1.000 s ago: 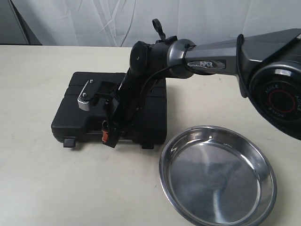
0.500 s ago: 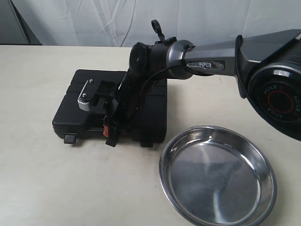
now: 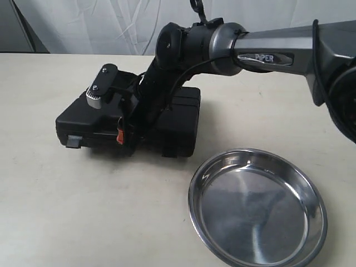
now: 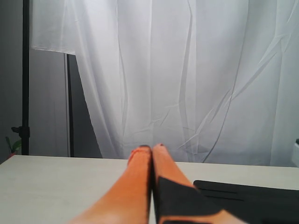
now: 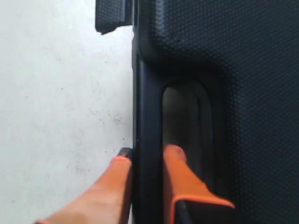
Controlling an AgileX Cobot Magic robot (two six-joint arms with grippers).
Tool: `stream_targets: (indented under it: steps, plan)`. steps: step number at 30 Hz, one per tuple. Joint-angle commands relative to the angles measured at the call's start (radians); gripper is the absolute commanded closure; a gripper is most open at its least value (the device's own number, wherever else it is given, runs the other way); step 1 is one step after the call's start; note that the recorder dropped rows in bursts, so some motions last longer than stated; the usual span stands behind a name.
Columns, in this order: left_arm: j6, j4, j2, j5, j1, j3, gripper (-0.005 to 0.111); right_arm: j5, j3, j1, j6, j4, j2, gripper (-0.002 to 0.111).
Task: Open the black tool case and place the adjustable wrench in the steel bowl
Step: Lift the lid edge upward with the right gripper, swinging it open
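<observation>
Change in the last second: right tool (image 5: 145, 156) has come up, and the front of the case (image 3: 178, 119) came up with it. We read this as the whole case tipping on its rear edge, not the lid opening; no gap shows. Two latches stick out at the front.

Right tool is clamped on the handle bar, one finger in the slot and one outside. Left tool (image 4: 152, 156) is closed on nothing, above the bench (image 3: 55, 211).

Wrench isn't visible, presumably inside the case. Bowl (image 3: 191, 194) is empty, just beside the case.

Risk: without the base held down, the lid won't part.
</observation>
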Motion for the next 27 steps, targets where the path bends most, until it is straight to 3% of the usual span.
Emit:
stream_targets:
  steps: [1,13,27]
  plan:
    - [-0.002,0.002,0.005,-0.005,-0.002,-0.004,0.106,0.033,-0.006,-0.005,-0.005,0.021,0.020,0.109]
    - [-0.002,0.002,0.005,-0.005,-0.002,-0.004,0.106,0.080,-0.006,-0.005,-0.021,0.138,0.034,0.109]
    - [-0.002,0.002,0.005,-0.005,-0.002,-0.004,0.106,-0.020,-0.006,-0.015,-0.034,0.037,-0.109,0.109]
